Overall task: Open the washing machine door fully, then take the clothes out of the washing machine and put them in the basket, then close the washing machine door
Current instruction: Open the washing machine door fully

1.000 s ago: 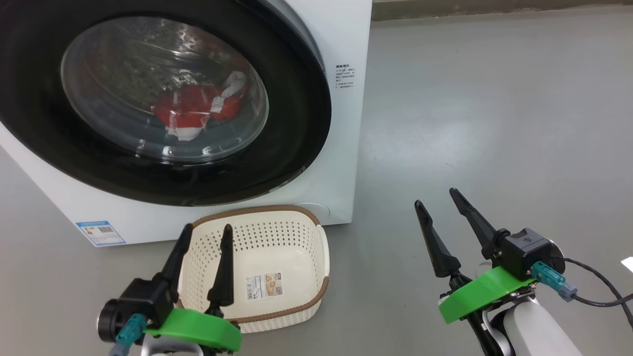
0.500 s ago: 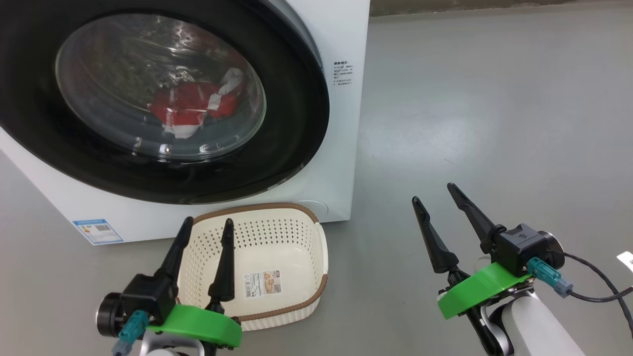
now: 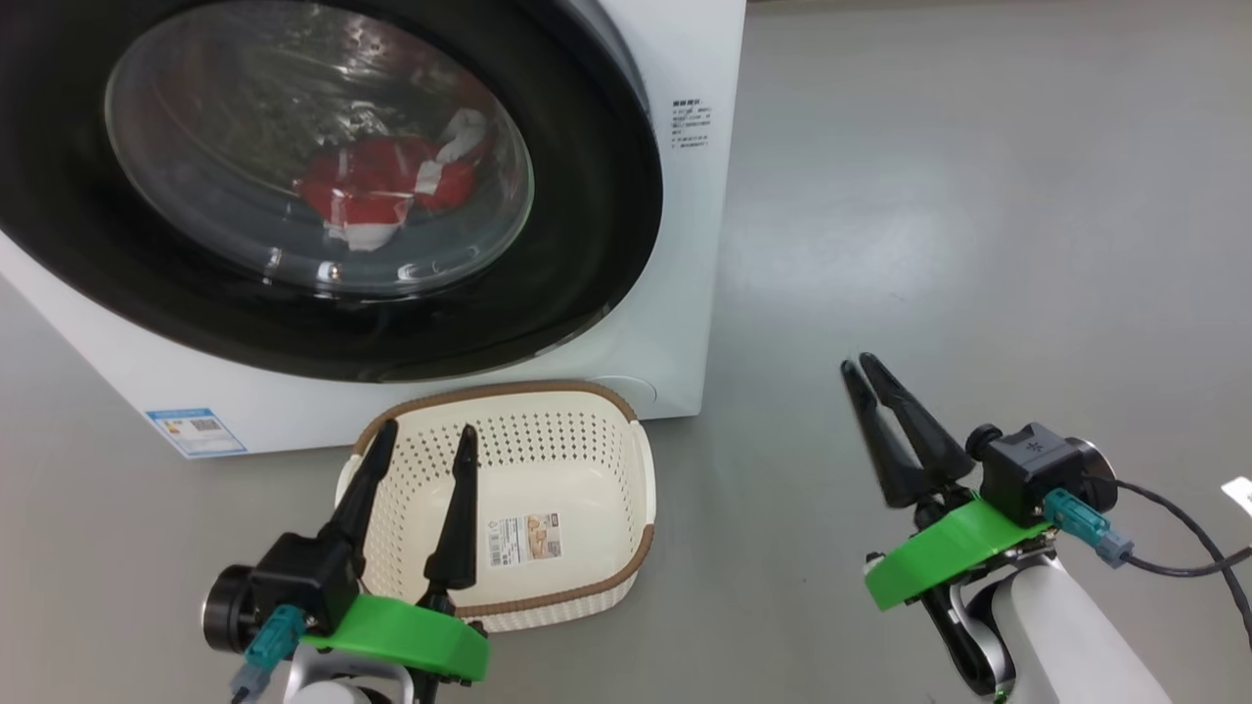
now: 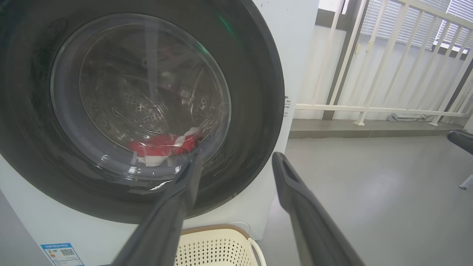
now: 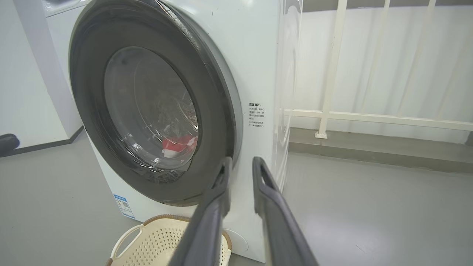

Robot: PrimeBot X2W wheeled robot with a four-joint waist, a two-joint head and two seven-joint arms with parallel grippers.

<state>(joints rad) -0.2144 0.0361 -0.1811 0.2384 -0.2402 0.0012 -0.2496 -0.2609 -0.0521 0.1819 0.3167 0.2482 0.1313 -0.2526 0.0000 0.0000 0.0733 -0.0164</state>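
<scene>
The right gripper (image 3: 859,364) has just drawn its fingers in from a wide spread to a narrow gap. It holds nothing and hangs over bare floor. The right wrist view shows the slit between the fingers, aimed at the washer's (image 3: 685,293) front corner. The door (image 3: 587,244) lies ahead of it and off to its left, well apart, and looks closed. The narrowing looks like preparation to hook the door's edge, so opening has not begun.

The left gripper (image 3: 428,428) is spread as before and empty. Its fingers are over the near end of the basket (image 3: 509,389). The clothes (image 3: 381,186) lie beyond it, behind the glass in the drum.
</scene>
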